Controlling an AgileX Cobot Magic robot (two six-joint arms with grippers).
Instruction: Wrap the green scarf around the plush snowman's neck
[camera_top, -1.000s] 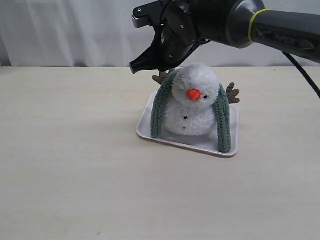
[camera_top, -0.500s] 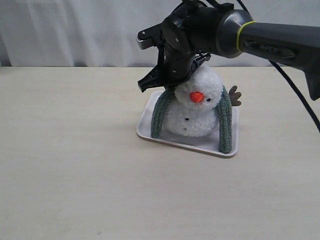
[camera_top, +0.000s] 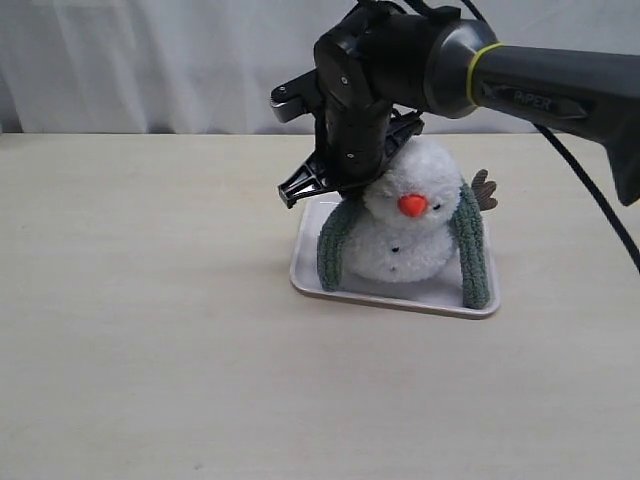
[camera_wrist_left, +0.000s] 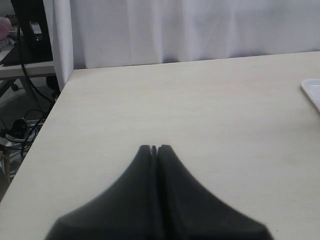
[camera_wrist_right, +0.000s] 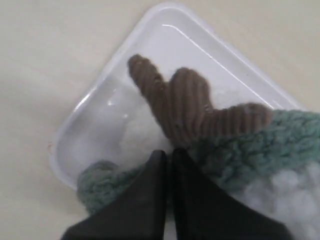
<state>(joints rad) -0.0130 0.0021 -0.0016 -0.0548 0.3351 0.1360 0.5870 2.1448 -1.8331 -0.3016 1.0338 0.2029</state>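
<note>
**Exterior view.** 
- Pale wooden table (camera_top: 150, 350), with a white curtain (camera_top: 150, 60) behind its far edge. 
- White tray (camera_top: 400, 300): lies flat on the table, right of the middle and nearer the far edge than the near one. 
- Plush snowman (camera_top: 405, 240): sits upright in the tray with its orange nose (camera_top: 412, 206) towards the near edge. One brown twig arm (camera_top: 484, 188) shows at its right side. 
- Green scarf (camera_top: 335, 245): passes behind the head, not crossed in front. One end hangs down each side. The left end reaches the tray floor near the tray's left edge, the right end near its near-right corner. 
- Right claw (camera_top: 295, 190): on a black arm that reaches in from the right, set against the snowman's left shoulder at the top of the scarf's left strand.

**Left wrist view.** 
- Left claw (camera_wrist_left: 154, 148): jaws pressed together along a thin seam, nothing between them, above bare table. 
- One corner of the tray (camera_wrist_left: 312, 92) shows at the edge of the picture, well apart from the claw.

**Right wrist view.** 
- Right claw (camera_wrist_right: 167, 152): jaws fully together. The tips rest on the scarf (camera_wrist_right: 240, 150) just below the base of the other twig arm (camera_wrist_right: 185, 100). No fold of knit is visibly caught between them. 
- Tray (camera_wrist_right: 165, 20): its rim and a rounded corner show beyond. 
- Snowman (camera_wrist_right: 295, 200): white fluff beside the scarf.
</note>
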